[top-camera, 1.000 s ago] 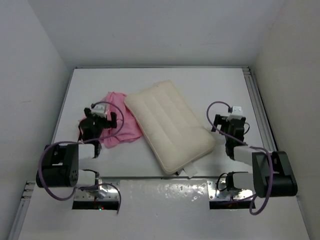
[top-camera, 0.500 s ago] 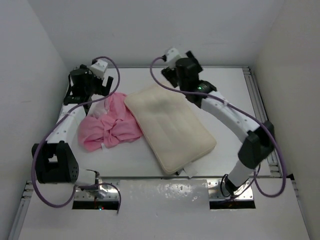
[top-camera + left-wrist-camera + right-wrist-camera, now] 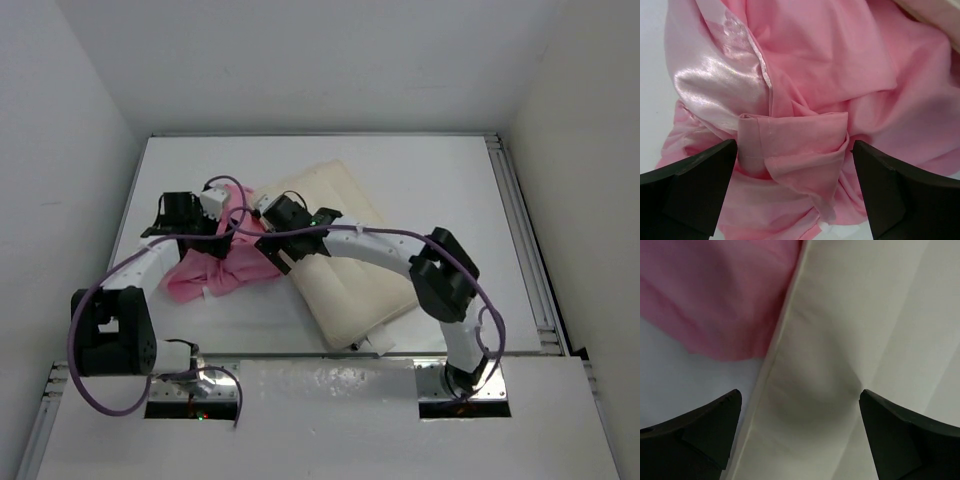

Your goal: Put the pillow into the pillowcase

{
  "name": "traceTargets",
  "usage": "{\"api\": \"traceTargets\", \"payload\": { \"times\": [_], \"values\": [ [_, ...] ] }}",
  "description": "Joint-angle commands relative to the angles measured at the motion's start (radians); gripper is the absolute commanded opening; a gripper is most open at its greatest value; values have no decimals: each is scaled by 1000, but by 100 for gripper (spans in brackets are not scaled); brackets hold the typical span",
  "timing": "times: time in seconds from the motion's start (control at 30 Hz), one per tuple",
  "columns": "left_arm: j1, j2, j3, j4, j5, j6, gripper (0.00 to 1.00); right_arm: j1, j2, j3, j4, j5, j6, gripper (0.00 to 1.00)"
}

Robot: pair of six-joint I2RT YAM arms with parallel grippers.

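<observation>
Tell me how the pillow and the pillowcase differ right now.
The pillow is cream-white and matte; the pillowcase is shiny pink. The pillow lies flat and spread out; the pillowcase is crumpled in a heap. As they lie, the pillow covers more of the table than the bunched pillowcase. Both are soft goods resting side by side, touching.

Pillow partly behind right arm
</observation>
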Motion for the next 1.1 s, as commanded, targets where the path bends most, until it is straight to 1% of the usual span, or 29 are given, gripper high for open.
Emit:
{"api": "traceTargets", "payload": {
  "times": [0.0,0.03,0.07,0.1,0.13,0.17,0.2,0.23,0.27,0.3,0.33,0.37,0.4,0.43,0.47,0.5,0.53,0.6,0.63,0.67,0.7,0.73,0.77,0.83,0.9,0.97,1.0,1.03,1.07],
  "values": [
    [-4,24,-39,90,1,-25,100,-13,102,42,-23,111,88,99],
    [-4,27,-52,103,3,-28,94,-12,124,50,-29,116,92,96],
    [-4,26,-65,119,3,-28,88,-14,156,55,-33,125,103,89],
    [-4,21,-87,151,-3,-28,79,-32,167,56,-44,139,117,78],
    [-4,15,-95,160,-6,-31,60,-49,170,61,-55,171,161,64],
    [-2,13,-98,169,-23,-34,49,-74,156,59,-72,191,190,28],
    [-1,6,-95,177,-29,-39,28,-136,132,29,-83,219,256,12],
    [2,1,-92,176,-37,-39,27,-173,104,-2,-78,231,289,0],
    [2,-3,-85,174,-43,-36,10,-213,71,-38,-64,239,309,0],
    [2,-11,-76,167,-46,-24,0,-295,-9,-113,-32,251,325,0],
    [5,-11,-41,159,-49,-20,0,-333,-51,-144,-11,271,329,0],
    [5,-13,-12,131,-48,-16,0,-369,-84,-175,29,269,315,0],
    [7,-16,22,111,-42,9,0,-425,-155,-222,55,260,283,0],
    [8,-14,109,96,-36,16,0,-443,-181,-246,86,221,202,0],
    [10,-17,161,61,-5,33,0,-468,-225,-278,130,192,162,0],
    [16,-17,216,47,9,36,0,-477,-238,-286,143,167,78,0],
    [15,-17,326,36,35,38,0,-480,-247,-286,137,104,42,0],
    [18,-19,436,6,76,70,0,-483,-253,-266,117,44,-47,0],
    [16,-20,527,-7,128,82,0,-483,-250,-254,108,15,-73,3],
    [18,-17,571,-43,156,111,0,-479,-247,-235,68,-46,-97,18],
    [18,-17,603,-63,190,127,0,-471,-244,-193,51,-72,-113,67],
    [16,-16,635,-85,246,136,0,-470,-243,-166,39,-103,-113,87],
    [16,-16,681,-118,269,139,0,-465,-247,-119,25,-159,-113,99],
    [16,-11,717,-142,318,119,0,-459,-270,-76,38,-223,-101,99],
    [15,-2,764,-154,357,63,0,-437,-305,-39,116,-342,-58,99],
    [15,7,801,-151,391,7,0,-404,-329,-54,265,-411,-21,99],
    [16,10,809,-148,408,-15,0,-384,-333,-66,325,-481,12,99],
    [15,13,813,-136,423,-40,0,-365,-333,-71,417,-506,22,99],
    [15,18,817,-130,426,-87,0,-315,-327,-71,448,-517,25,99]
  ]
}}
